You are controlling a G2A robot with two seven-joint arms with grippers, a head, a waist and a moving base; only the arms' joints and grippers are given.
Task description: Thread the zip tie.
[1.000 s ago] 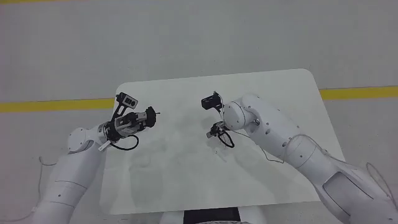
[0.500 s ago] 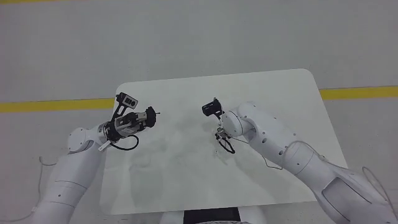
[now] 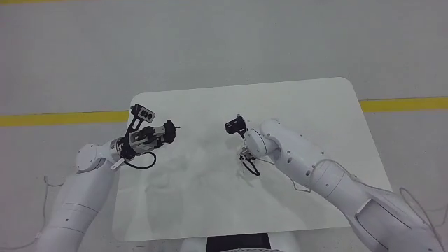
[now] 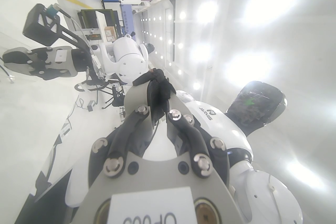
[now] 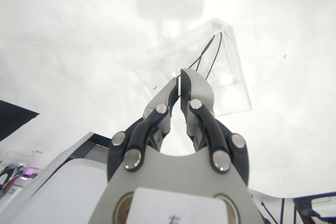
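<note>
Right arm comes in from the near right corner of the tabletop point(image 3: 308, 105), elbow bent, wrist tipped down. The right gripper point(image 5: 179, 78) sits low over the middle of the tabletop, and the top view shows it there too point(image 3: 244, 159). Its jaws are nearly closed, with only a thin slit between them, pinching the black zip tie point(image 5: 215, 51) at the tips.

The zip tie shows as two thin strands. They run from the fingertips away along the finger direction and converge at a hole near the far top corner of a clear plastic block point(image 5: 233, 93). The block rests on the tabletop just past the gripper. The tie's long axis is roughly in line with the gripper.

Left arm is at the left edge of the tabletop, forearm angled toward the middle. The left gripper point(image 3: 170, 130) is held off the surface, level, pointing at the right arm and well apart from it. Its jaws are pressed together on a small black piece point(image 4: 157, 86); can't tell what it is.
</note>
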